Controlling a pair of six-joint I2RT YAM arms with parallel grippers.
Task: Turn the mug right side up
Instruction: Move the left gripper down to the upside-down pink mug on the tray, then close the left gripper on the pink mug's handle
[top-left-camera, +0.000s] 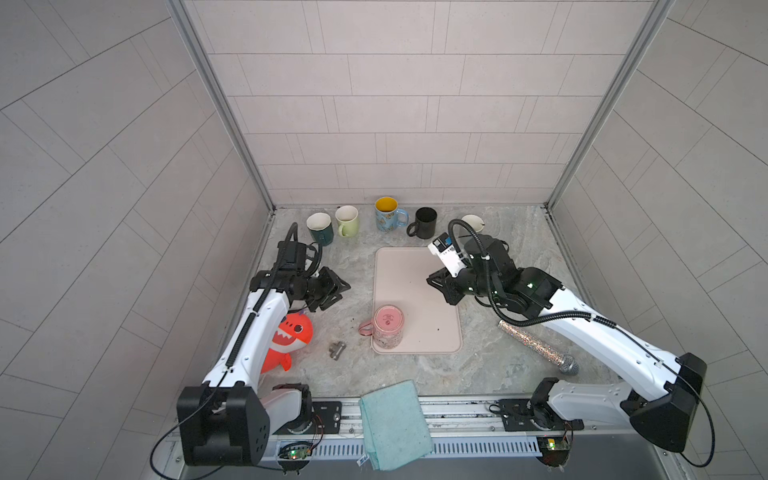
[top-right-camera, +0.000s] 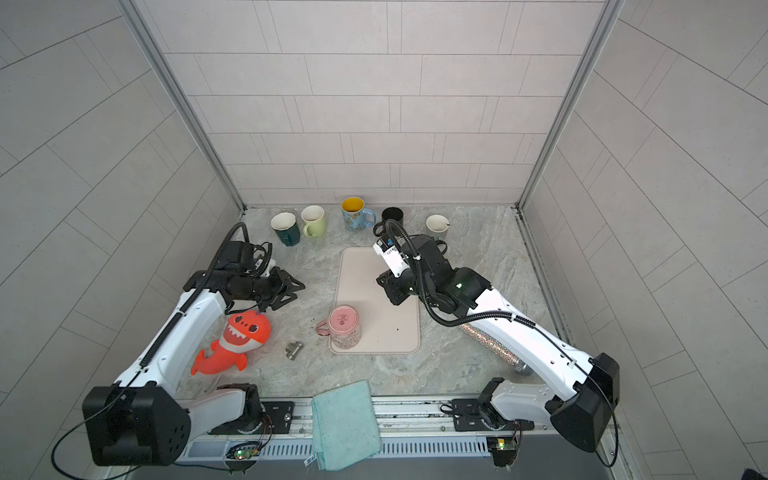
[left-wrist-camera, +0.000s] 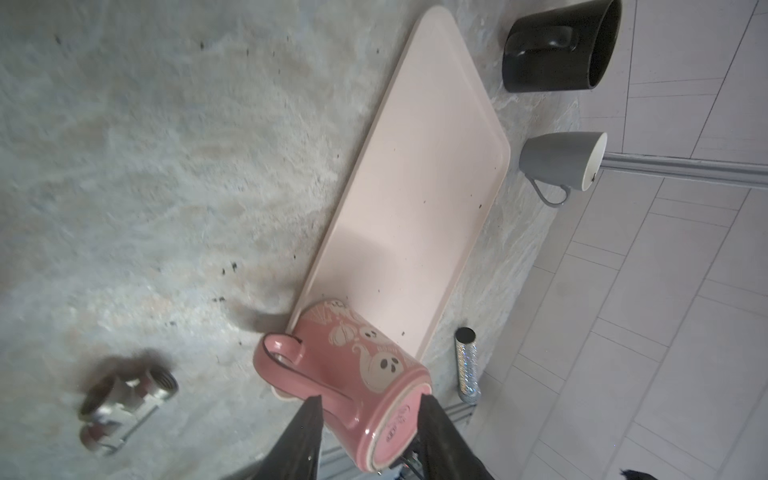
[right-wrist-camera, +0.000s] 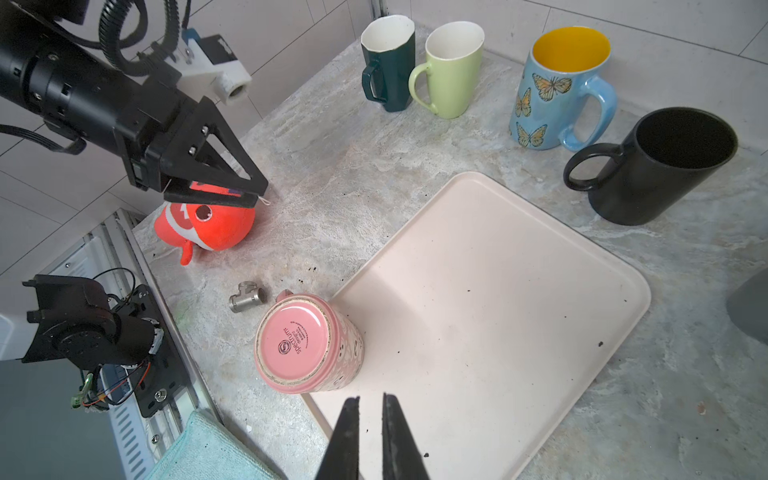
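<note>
The pink mug (top-left-camera: 388, 328) (top-right-camera: 344, 326) stands upside down, base up, on the front left corner of the pale pink tray (top-left-camera: 415, 282) (top-right-camera: 361, 274). Its handle points left, off the tray. In the right wrist view the mug (right-wrist-camera: 307, 345) shows its printed base. My left gripper (top-left-camera: 345, 291) (top-right-camera: 301, 291) hangs open to the left of the tray, apart from the mug and holding nothing. In the left wrist view the mug (left-wrist-camera: 361, 365) lies beyond the spread fingertips (left-wrist-camera: 316, 405). My right gripper (top-left-camera: 436, 286) (right-wrist-camera: 371, 399) hovers over the tray's right side, slightly open and empty.
Several upright mugs line the back wall: dark green (top-left-camera: 320, 228), light green (top-left-camera: 347, 221), blue butterfly (top-left-camera: 388, 214), black (top-left-camera: 424, 223) and grey (top-left-camera: 472, 222). An orange shark toy (top-left-camera: 291, 336), a metal fitting (top-left-camera: 336, 350), a glitter microphone (top-left-camera: 536, 347) and a teal cloth (top-left-camera: 395, 419) lie around.
</note>
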